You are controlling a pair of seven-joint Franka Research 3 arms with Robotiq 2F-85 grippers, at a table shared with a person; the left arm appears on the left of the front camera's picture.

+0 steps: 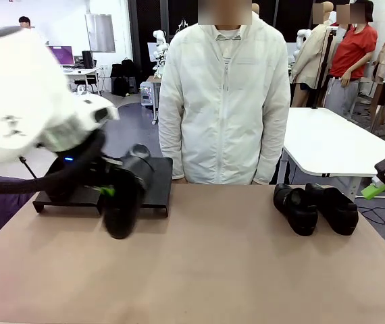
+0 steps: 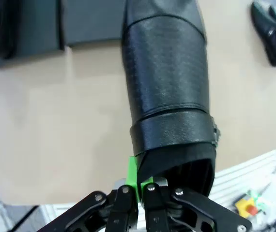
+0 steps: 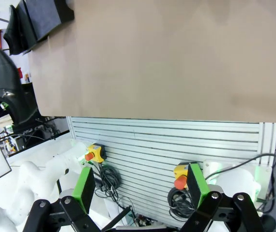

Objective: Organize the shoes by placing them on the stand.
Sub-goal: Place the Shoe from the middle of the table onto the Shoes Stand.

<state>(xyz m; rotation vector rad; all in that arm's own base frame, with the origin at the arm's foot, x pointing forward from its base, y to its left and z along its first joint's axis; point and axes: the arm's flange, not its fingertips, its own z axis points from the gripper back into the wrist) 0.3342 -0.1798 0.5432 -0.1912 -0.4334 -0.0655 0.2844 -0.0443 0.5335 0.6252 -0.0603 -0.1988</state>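
Note:
My left gripper point(image 1: 109, 190) is shut on the heel rim of a black shoe point(image 1: 121, 209), which hangs tilted in front of the low black stand point(image 1: 153, 181) at the table's far left. Seen from the left wrist, that shoe point(image 2: 167, 82) stretches away from the gripper point(image 2: 140, 182) toward the stand point(image 2: 94, 21), and a green pad point(image 2: 132, 175) presses its rim. Two more black shoes point(image 1: 294, 209) point(image 1: 333, 208) lie side by side at the far right of the table. My right gripper point(image 3: 140, 187) is open and holds nothing, off the table's right edge.
A person in a white jacket point(image 1: 223, 101) stands at the far side of the tan table point(image 1: 233, 270). The right arm's gripper point(image 1: 381, 183) hangs past the table's right edge. A slatted wall with emergency-stop buttons point(image 3: 94, 153) lies below the table edge.

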